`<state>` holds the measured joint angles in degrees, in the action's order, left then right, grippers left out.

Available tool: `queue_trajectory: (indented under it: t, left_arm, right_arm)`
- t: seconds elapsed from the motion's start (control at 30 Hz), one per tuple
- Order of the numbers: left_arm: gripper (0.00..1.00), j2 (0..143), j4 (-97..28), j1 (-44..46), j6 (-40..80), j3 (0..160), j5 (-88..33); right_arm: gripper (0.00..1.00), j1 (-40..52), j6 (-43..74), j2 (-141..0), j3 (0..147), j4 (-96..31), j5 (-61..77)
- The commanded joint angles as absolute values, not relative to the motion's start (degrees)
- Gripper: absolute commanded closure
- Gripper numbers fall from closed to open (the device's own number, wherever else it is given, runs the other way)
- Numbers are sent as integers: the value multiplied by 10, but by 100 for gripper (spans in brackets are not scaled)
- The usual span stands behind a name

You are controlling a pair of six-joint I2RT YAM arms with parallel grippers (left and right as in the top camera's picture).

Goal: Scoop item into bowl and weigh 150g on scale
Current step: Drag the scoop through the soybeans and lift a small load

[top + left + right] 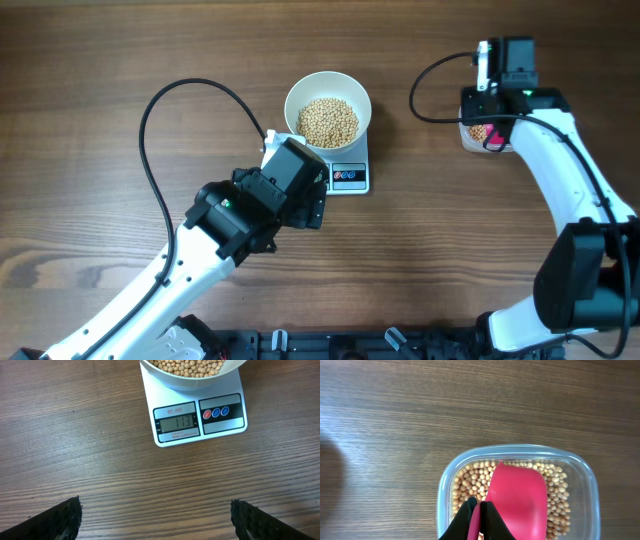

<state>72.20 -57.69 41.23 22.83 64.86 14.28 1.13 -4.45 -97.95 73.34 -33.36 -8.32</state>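
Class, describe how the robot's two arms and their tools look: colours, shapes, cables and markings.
The left arm and right arm both have smooth white shells with bulky black joints. Thin black cables loop off both: the left cable and the right cable. The left tool has black fingers with rough, textured faces. The right tool is black and slender.

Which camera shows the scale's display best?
The left wrist view: the display sits large and square to the camera, with legible digits. Overhead shows the scale small, under the bowl, and the display is too tiny to read. The right wrist view shows none of it.
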Motion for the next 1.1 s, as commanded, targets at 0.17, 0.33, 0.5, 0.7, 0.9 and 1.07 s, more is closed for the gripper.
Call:
queue_trajectory:
  t: [0.17, 0.33, 0.5, 0.7, 0.9, 1.07]
  left_arm:
    - [0, 721, -577, 410, 229, 646, 144]
    - [0, 721, -577, 410, 229, 646, 144]
    - [0, 721, -577, 410, 229, 646, 144]
    - [0, 721, -577, 410, 229, 646, 144]
    - [0, 721, -577, 410, 229, 646, 144]
    - [0, 721, -577, 410, 229, 646, 144]
  right_arm:
    - [96, -11, -29, -952, 748, -335, 23]
    - [96, -16, -28, -952, 748, -335, 31]
    - [96, -37, -28, -952, 748, -342, 65]
    - [96, -82, -13, -952, 748, -342, 140]
    - [96, -123, -14, -952, 748, -342, 213]
    - [96, -155, -14, -952, 748, -343, 255]
